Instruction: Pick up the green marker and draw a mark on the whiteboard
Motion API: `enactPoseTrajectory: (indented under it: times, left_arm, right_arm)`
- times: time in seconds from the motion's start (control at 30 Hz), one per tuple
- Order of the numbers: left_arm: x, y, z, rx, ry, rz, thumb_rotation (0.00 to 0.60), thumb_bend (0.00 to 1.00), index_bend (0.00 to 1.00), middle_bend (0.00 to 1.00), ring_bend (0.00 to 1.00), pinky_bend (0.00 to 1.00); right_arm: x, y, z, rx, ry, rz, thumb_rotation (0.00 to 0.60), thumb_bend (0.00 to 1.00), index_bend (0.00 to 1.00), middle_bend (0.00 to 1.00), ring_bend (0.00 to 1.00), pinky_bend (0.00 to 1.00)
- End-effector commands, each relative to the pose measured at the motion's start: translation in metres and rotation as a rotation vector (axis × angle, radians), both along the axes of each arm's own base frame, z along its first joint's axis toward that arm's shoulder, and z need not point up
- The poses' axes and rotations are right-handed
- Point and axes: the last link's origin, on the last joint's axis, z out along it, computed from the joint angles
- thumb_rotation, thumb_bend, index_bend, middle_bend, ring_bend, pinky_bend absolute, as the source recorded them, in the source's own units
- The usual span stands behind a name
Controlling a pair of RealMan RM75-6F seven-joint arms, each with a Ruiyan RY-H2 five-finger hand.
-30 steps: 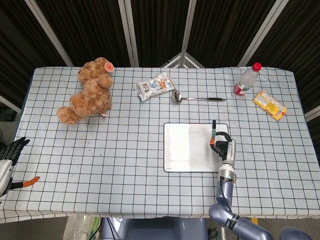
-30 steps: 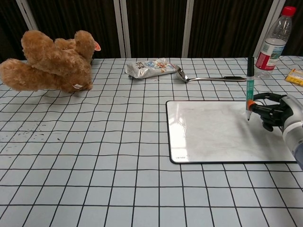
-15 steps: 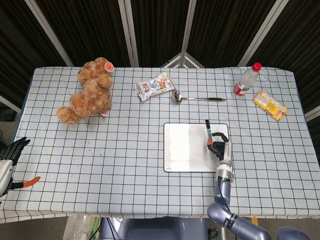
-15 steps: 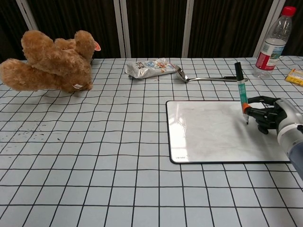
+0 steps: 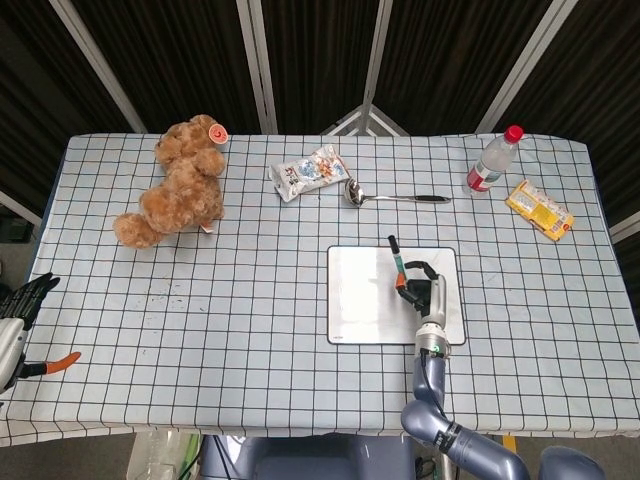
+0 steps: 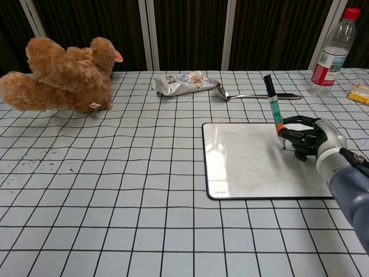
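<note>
The robot's right hand (image 6: 308,138) (image 5: 420,293) grips the slim green marker with black cap end (image 6: 273,111) (image 5: 397,265) over the white rectangular whiteboard with dark rim (image 6: 230,167) (image 5: 350,295). Its black fingers (image 6: 291,134) close around the marker's lower part, near the orange band just above the tip, so most of the barrel stands free above the hand. The marker's long axis runs nearly upright, its top leaning a little toward the robot's left; the tip points down at the board's right half, at or just above the surface, and contact cannot be judged.

The left hand (image 5: 28,295) shows only at the table's left edge in the head view, dark fingers spread apart and holding nothing.
</note>
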Motion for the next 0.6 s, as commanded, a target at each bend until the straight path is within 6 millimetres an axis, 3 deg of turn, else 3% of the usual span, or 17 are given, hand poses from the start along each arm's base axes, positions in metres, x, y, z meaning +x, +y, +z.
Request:
enactPoseTrajectory:
  times: [0.03,0.27,0.6]
  left_arm:
    - [0.000,0.000,0.000,-0.002,-0.002,0.000,0.600,0.00,0.00,0.00,0.00,0.00]
    - [-0.002,0.001,0.002,0.002,-0.007,0.005,0.600,0.00,0.00,0.00,0.00,0.00]
    - [-0.001,0.000,0.001,0.001,-0.007,-0.001,0.600,0.00,0.00,0.00,0.00,0.00]
  right_arm:
    - [0.008,-0.004,-0.005,0.011,-0.009,0.011,0.600,0.61,0.90,1.00,1.00,0.91]
    - [0.032,-0.013,-0.010,0.004,-0.021,0.060,0.600,0.61,0.90,1.00,1.00,0.91]
    - [0.059,-0.015,0.012,-0.093,-0.017,0.164,0.600,0.61,0.90,1.00,1.00,0.91]
